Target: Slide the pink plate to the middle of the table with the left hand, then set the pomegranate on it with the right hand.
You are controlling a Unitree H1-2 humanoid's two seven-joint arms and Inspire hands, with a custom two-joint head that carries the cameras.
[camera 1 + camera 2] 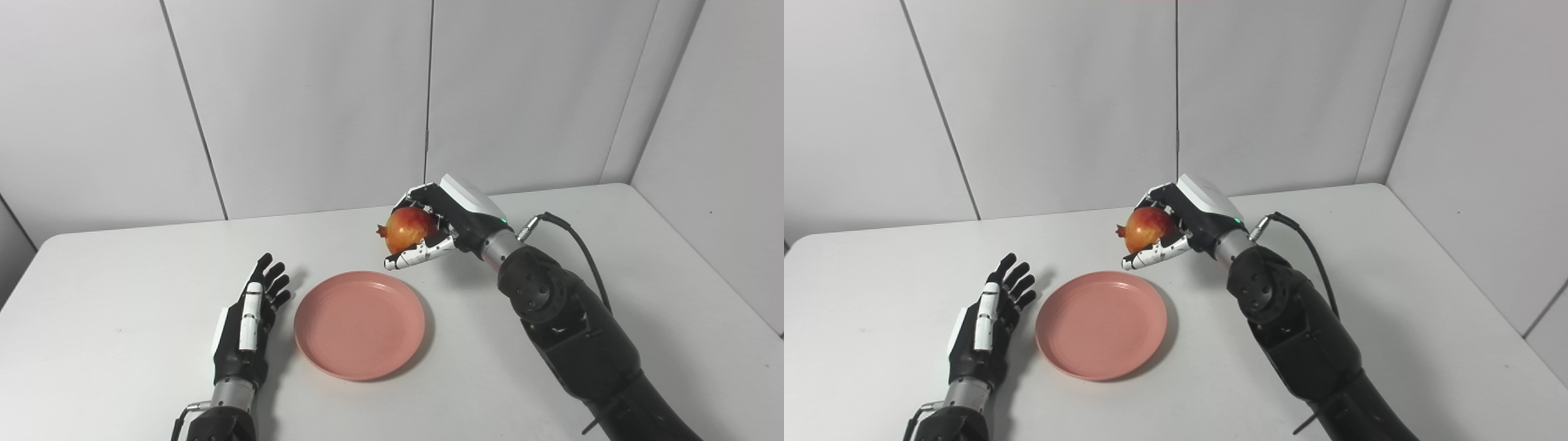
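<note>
The right robot hand grips the pomegranate just upper right of the pink plate; the left robot hand rests open, fingers spread.

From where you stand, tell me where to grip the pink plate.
Grip the pink plate by its raised rim on the side nearest the open left hand. It lies flat and shallow on the table, so fingers probably need to pinch over the edge from the left.

My left hand lies low beside me, fingers straight and slightly spread, holding nothing. My right arm reaches forward, bent at the elbow, its hand raised with fingers and thumb curled closed around its load.
</note>
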